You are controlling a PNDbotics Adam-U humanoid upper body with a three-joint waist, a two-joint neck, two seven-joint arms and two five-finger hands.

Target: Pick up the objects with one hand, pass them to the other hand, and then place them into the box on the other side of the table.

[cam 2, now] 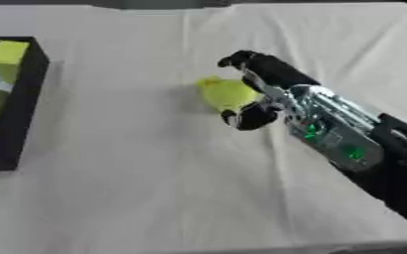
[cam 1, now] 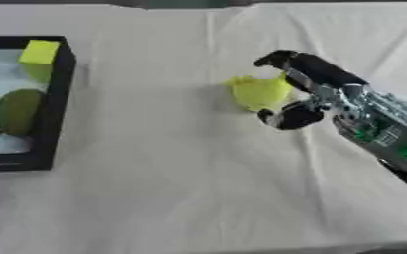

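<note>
The yellow-green object (cam 1: 259, 92) is lying on the cloth a little right of the table's middle, well apart from the box (cam 1: 61, 99) at the left edge. Its shape is lumpy and rounded, with a small point at its upper left; I am reading no clear long axis from it.

My right hand (cam 1: 304, 94) is reaching in from the right and is sitting just to the right of the object. The fingers (cam 1: 285, 59) are arching over its top right side, and the thumb (cam 1: 287, 119) is curling in below it, so the object is lying in the gap between them. The hand is partly spread around the object; I cannot tell whether the fingers and thumb are already touching it or closing on it.

My left hand is not showing in either view, so the right hand is the nearer one.

The box is already holding a yellow block (cam 1: 39, 51) at its far end and a dark green oval item (cam 1: 17, 111) nearer me. Nothing is standing on the white cloth (cam 1: 172, 188) between the object and the box, so I judge the passing route leftward to be unobstructed.
</note>
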